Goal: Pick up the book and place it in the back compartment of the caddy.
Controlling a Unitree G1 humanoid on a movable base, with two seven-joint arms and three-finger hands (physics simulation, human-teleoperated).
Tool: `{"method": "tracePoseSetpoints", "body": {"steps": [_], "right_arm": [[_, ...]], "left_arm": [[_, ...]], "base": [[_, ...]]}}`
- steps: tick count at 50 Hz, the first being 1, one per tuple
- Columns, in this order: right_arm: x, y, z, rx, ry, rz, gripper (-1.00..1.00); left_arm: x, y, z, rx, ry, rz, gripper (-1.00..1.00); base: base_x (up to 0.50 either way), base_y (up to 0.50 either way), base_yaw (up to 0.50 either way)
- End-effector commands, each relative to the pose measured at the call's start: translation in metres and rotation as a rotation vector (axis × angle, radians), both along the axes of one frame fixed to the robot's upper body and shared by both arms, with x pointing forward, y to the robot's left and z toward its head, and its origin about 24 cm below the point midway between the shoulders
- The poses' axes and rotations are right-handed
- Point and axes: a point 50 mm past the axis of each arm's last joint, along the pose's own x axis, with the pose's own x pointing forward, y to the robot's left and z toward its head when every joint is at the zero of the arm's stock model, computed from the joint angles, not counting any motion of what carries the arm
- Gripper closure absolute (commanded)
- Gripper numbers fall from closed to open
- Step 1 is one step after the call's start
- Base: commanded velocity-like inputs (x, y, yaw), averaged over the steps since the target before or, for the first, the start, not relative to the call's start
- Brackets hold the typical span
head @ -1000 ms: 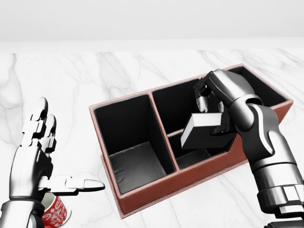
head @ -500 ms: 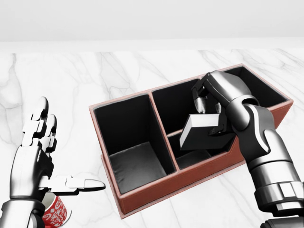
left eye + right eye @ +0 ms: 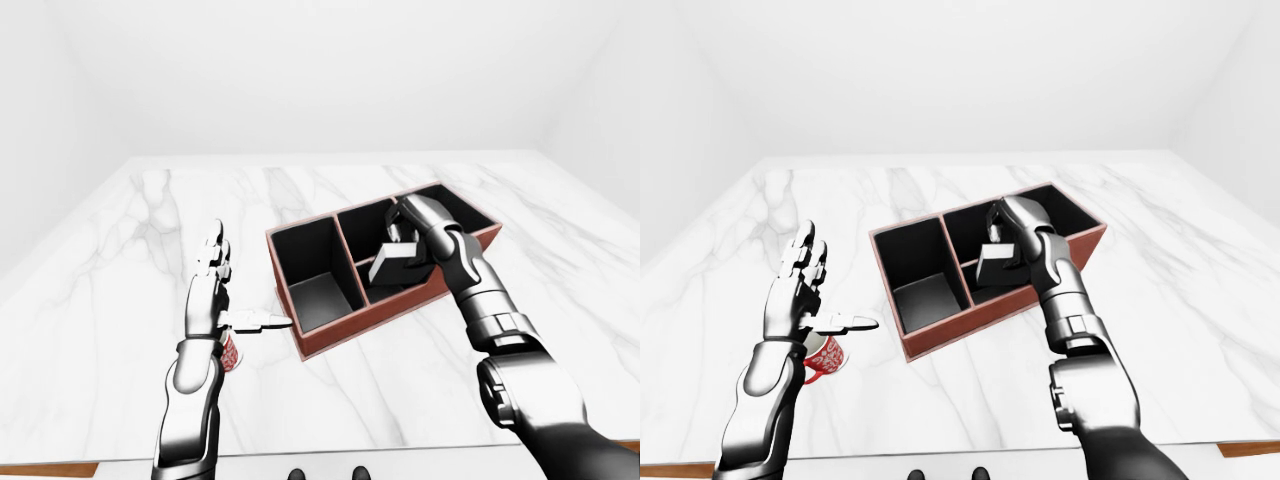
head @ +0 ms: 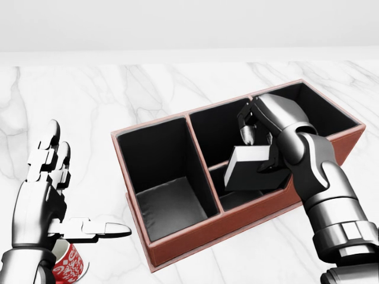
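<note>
As your right hand (image 4: pixel 260 139) has edged left, fingers clamped on the book (image 4: pixel 251 168), the book hangs tilted above the caddy (image 4: pixel 177 239) divider; your left hand (image 4: pixel 50 195) stays open. Release would be premature.

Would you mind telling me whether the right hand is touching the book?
Touching: the head view shows the right hand with fingers closed round the book.

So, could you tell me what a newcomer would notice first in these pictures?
Probably the red-brown caddy at the head view's centre, with the right hand holding a grey book tilted over its right-side compartments. Next, the left hand held open at lower left, above a red patterned cup.
</note>
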Motion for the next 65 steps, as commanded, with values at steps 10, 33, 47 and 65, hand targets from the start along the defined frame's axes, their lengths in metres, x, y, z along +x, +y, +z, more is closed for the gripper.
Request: {"method": "tracePoseSetpoints", "body": {"steps": [10, 33, 47, 65], "right_arm": [[0.002, 0.000, -0.002, -0.002, -0.015, -0.021, 1.00], [0.003, 0.001, -0.011, -0.022, -0.001, -0.037, 1.00], [0.003, 0.003, -0.015, -0.029, 0.007, -0.036, 1.00], [0.001, 0.002, -0.029, -0.044, 0.032, -0.054, 1.00]], "left_arm": [[0.000, 0.000, 0.000, 0.000, -0.001, 0.001, -1.00], [0.000, -0.001, -0.001, 0.003, 0.002, -0.001, -1.00], [-0.001, 0.000, 0.001, 0.003, -0.006, 0.000, -1.00], [-0.001, 0.000, 0.001, 0.004, -0.005, 0.000, -1.00]], "base": [[0.00, 0.00, 0.00], [0.00, 0.00, 0.00], [0.00, 0.00, 0.00], [0.00, 0.00, 0.00]]}}
